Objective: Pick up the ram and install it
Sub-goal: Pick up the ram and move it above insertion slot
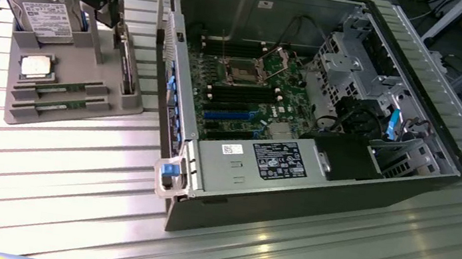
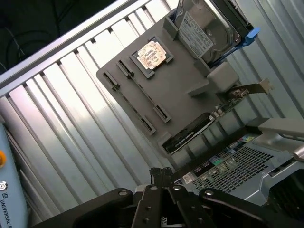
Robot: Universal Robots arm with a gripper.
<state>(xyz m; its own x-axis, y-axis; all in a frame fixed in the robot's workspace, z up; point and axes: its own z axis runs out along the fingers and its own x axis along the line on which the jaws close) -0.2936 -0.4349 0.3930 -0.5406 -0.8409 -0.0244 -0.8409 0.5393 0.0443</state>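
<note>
While hanging over grey moulded plastic tray (image 1: pixel 104 86) at upper left of exterior frame, black metal claw (image 1: pixel 106 12) pressed together, pinching nothing. Long thin green circuit-board ram stick (image 1: pixel 62 89) lying in tray at frame's left, beside twin (image 1: pixel 62 105).

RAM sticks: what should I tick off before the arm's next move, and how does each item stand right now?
1. RAM sticks both lie in the grey tray: ok.
2. Pincer empty: ok.
3. Pincer open for a grasp: not ok, shut.
4. Pincer over the RAM sticks: not ok; in the exterior view it hangs by the hard drive.
5. Computer case open, motherboard exposed: ok.
6. Free memory slot: cannot tell.
</note>
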